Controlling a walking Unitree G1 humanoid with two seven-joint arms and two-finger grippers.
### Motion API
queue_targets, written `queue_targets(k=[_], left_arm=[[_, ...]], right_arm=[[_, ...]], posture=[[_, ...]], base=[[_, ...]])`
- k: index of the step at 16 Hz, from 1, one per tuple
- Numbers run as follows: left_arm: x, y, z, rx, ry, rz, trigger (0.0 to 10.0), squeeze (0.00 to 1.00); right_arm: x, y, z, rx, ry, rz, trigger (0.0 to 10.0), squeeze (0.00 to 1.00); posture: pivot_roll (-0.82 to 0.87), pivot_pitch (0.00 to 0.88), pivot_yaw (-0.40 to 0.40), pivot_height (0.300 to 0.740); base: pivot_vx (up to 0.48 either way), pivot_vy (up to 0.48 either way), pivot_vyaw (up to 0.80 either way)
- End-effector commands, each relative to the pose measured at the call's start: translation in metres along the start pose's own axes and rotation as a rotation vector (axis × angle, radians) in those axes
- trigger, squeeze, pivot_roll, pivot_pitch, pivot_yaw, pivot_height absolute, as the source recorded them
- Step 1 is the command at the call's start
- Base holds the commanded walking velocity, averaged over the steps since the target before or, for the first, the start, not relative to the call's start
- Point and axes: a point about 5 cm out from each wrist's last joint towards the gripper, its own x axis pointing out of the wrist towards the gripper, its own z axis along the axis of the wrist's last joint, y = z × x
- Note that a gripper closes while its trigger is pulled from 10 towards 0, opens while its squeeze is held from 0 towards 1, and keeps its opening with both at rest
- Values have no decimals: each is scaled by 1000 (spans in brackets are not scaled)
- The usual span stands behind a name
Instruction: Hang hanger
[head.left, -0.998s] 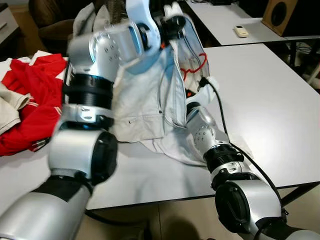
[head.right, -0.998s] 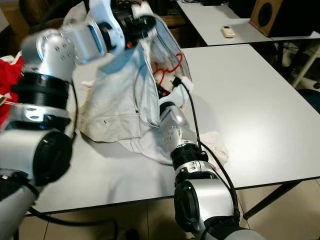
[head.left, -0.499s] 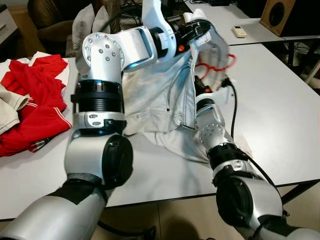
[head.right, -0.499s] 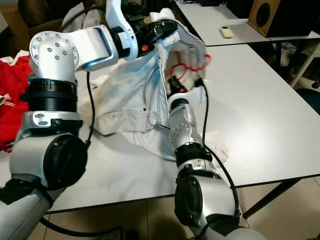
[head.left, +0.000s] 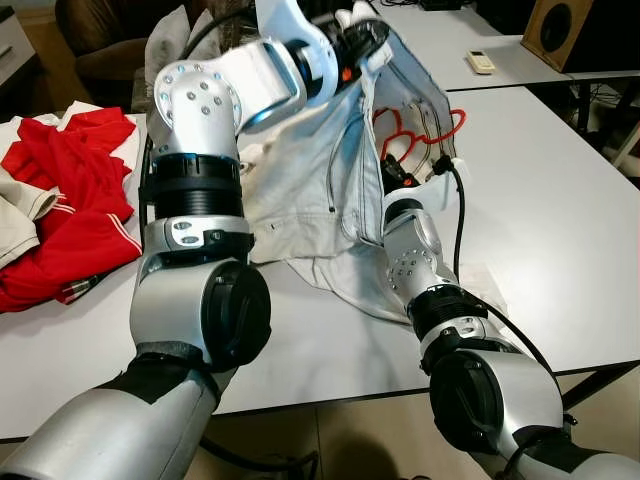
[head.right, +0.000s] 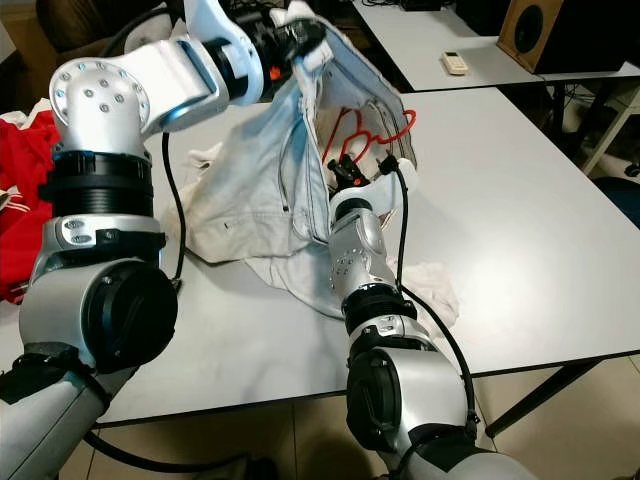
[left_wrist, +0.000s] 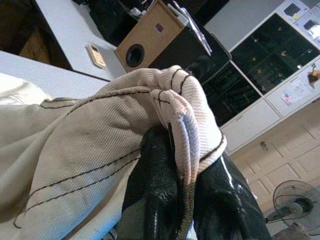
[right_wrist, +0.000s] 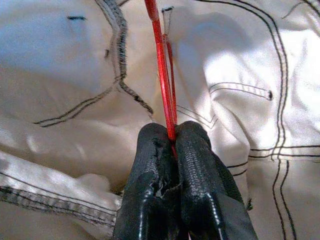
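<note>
A cream-white jacket (head.left: 300, 190) with dark stitching is lifted off the white table (head.left: 540, 200). My left gripper (left_wrist: 182, 170) is shut on a fold of its collar edge, held high at the back (head.left: 365, 35). A red wire hanger (head.left: 420, 130) sits inside the opened jacket. My right gripper (right_wrist: 172, 140) is shut on the hanger's thin red wire (right_wrist: 162, 75), reaching up into the jacket from below (head.right: 350, 175).
Red and cream clothes (head.left: 60, 210) lie piled at the table's left. A second table behind carries a remote (head.left: 482, 62). A wooden speaker (head.left: 560, 30) stands at the far right. A white cloth (head.right: 435, 280) lies by my right arm.
My left arm has held the jacket collar roughly in place. The red hanger and my right gripper have shifted with the jacket, which now hangs more open.
</note>
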Motion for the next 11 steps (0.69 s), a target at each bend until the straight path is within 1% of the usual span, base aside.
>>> queue_targets(k=[1, 11], left_arm=[[0, -12, 6, 5, -13, -37, 0, 0], [0, -12, 6, 5, -13, -37, 0, 0]], right_arm=[[-17, 24, -48, 63, 109, 23, 10000, 0], [-17, 24, -48, 63, 109, 23, 10000, 0]], posture=[[21, 0, 49, 740], [21, 0, 49, 740]], base=[[0, 0, 0], [0, 0, 0]])
